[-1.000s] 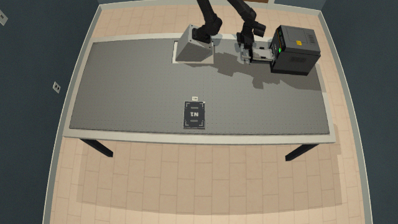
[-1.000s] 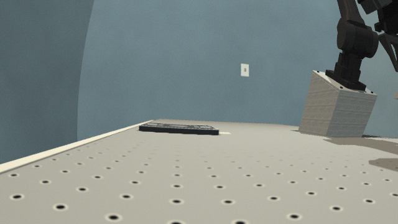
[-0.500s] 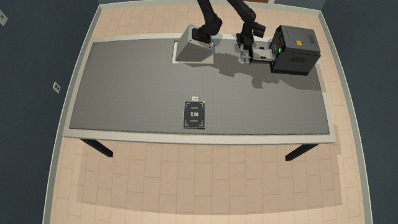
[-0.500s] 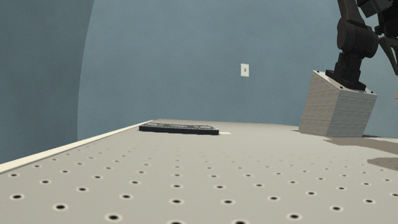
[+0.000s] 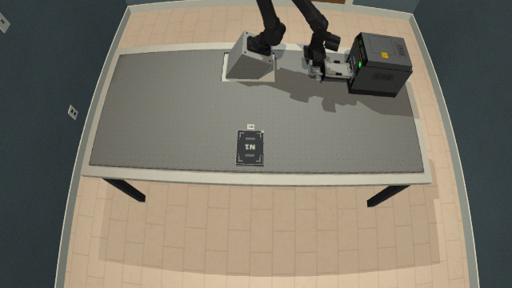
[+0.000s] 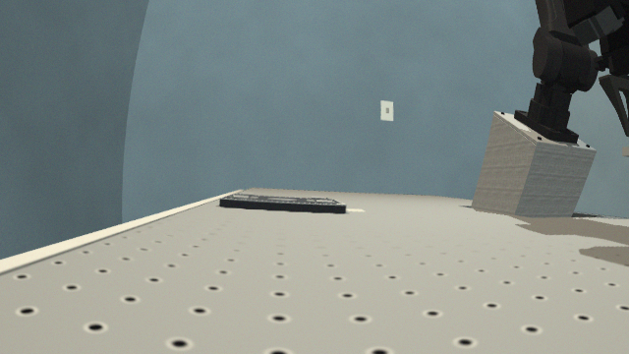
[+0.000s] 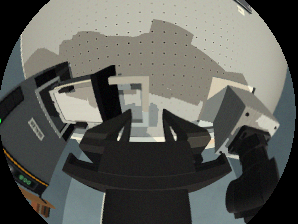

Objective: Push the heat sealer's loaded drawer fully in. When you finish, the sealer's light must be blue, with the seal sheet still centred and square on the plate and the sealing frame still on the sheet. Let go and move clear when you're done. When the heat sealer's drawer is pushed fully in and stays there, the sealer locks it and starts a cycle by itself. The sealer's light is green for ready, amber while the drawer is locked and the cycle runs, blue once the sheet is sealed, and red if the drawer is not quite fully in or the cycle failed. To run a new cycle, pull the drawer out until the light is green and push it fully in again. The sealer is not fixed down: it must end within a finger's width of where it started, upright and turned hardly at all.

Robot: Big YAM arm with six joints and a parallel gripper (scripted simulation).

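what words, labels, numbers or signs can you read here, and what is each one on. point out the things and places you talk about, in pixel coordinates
"N1": black plate (image 5: 250, 156) (image 6: 282, 205).
Small white tag (image 5: 250, 126) beside it: too small to read.
Heat sealer (image 5: 380, 82) (image 7: 30, 145): pale front label and yellow top sticker, both unreadable.

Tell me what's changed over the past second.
The gripper has come down slightly, its fingers apart. Nothing visibly grasped or released. The sealer, pulled-out drawer and green light look unchanged.
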